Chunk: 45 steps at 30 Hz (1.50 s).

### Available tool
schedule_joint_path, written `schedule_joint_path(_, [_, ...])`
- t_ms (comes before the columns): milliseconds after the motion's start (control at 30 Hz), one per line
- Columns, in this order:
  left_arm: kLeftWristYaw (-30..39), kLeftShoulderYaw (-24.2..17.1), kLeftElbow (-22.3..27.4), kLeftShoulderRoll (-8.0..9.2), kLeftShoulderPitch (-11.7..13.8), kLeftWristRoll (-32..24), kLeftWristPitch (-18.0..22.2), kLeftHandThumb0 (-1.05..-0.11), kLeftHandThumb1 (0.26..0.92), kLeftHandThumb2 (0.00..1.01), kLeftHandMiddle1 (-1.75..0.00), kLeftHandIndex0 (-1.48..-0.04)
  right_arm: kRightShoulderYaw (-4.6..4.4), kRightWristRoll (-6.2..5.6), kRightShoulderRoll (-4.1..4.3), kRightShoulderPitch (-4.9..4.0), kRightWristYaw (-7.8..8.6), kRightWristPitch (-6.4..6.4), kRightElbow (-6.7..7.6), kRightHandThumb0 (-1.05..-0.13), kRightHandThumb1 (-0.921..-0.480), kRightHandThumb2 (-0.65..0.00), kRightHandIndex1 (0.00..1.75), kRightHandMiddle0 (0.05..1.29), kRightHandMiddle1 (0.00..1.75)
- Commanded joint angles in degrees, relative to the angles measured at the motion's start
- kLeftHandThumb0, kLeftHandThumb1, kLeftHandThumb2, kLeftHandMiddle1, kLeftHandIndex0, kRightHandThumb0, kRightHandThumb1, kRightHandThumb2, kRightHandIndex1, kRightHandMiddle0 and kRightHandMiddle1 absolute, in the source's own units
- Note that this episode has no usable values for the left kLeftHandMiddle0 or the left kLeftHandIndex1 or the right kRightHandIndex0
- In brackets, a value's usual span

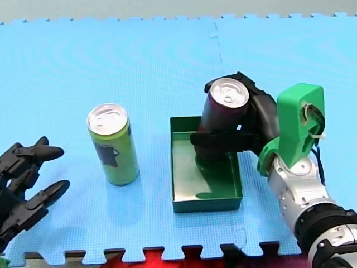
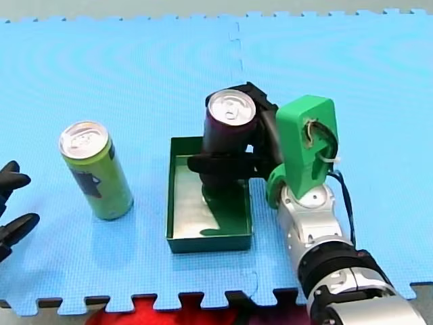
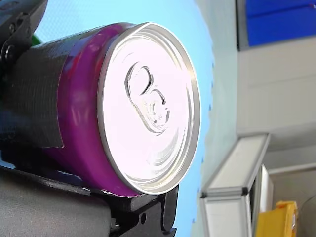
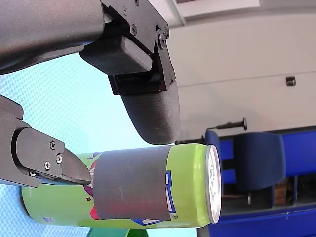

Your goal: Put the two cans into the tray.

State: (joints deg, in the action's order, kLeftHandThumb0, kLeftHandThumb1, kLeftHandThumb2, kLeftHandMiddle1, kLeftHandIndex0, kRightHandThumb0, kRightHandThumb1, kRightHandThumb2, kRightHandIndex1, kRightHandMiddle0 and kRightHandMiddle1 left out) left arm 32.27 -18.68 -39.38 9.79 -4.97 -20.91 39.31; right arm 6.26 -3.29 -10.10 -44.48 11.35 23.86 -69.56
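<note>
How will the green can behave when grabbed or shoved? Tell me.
The green can stands tall and slim on the foam mat, so a high push would probably tip it; then it could roll. Its dark tape band likely aids grip. Left hand is beside it; right hand holds the purple can.

No word, brand or number can be read anywhere. The tall green aluminium can (image 4: 148,190) shows a blank dark grey patch (image 4: 131,185) over its print near the black fingers (image 4: 153,116). The purple aluminium can (image 1: 222,120) between the fingers of the right hand (image 1: 245,131) bears another.
</note>
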Motion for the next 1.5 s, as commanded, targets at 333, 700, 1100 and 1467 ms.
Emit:
schedule_joint_path(333, [-0.73,0.20,2.15,-0.14,1.11,-0.19,-1.13,-1.048,0.909,0.00,0.00,-0.52,-0.11,1.16,0.95,-1.09,-0.50,2.26,-0.58,-0.295,-0.809,0.000,1.75,0.63,1.75])
schedule_joint_path(700, [-0.29,0.15,2.49,-0.22,1.31,-0.76,-1.63,-1.048,0.910,0.00,0.00,-0.52,-1.55,4.34,1.72,-0.89,-2.65,5.27,-1.51,-0.312,-0.810,-0.001,1.75,0.64,1.75])
schedule_joint_path(1100, [-0.41,0.25,3.36,-0.45,1.70,-0.87,-2.02,-1.048,0.909,0.00,0.00,-0.52,-2.29,6.09,2.06,-0.02,-3.87,6.73,-2.62,-0.317,-0.812,-0.001,1.75,0.64,1.75])
schedule_joint_path(1467, [-0.65,0.34,4.51,-0.65,2.21,-0.89,-2.67,-1.048,0.909,0.00,0.00,-0.53,-2.42,6.41,1.87,0.67,-4.36,6.94,-2.65,-0.315,-0.816,-0.002,1.75,0.63,1.75])
